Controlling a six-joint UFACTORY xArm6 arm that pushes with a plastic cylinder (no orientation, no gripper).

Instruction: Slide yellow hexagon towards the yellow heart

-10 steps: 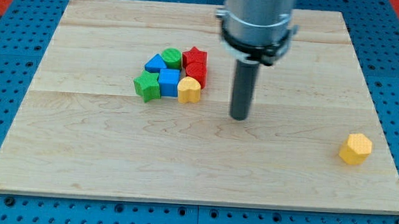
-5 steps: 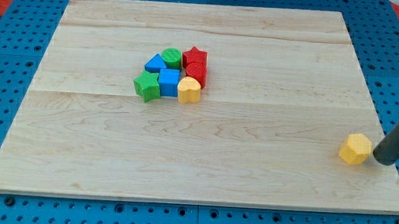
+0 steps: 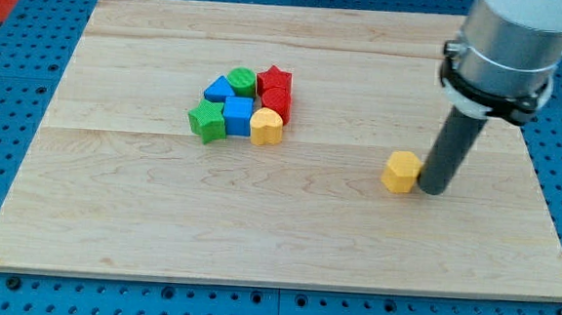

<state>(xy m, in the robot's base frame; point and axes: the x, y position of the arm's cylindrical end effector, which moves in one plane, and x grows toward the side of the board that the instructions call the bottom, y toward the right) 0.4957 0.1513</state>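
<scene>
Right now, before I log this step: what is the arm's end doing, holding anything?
No pincer: my tip holds nothing. It sits against the yellow hexagon on the view's right side, the yellow heart off to the left.

My tip touches the yellow hexagon's right side, the yellow heart well left.

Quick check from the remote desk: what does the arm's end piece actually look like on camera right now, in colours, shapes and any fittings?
A wide, pale grey metallic cylinder enters from the view's top right. A black clamp ring with small lugs wraps its lower edge. Below it hangs a straight, round, dark grey rod, much narrower, ending in my tip. No cables or markings show.
</scene>
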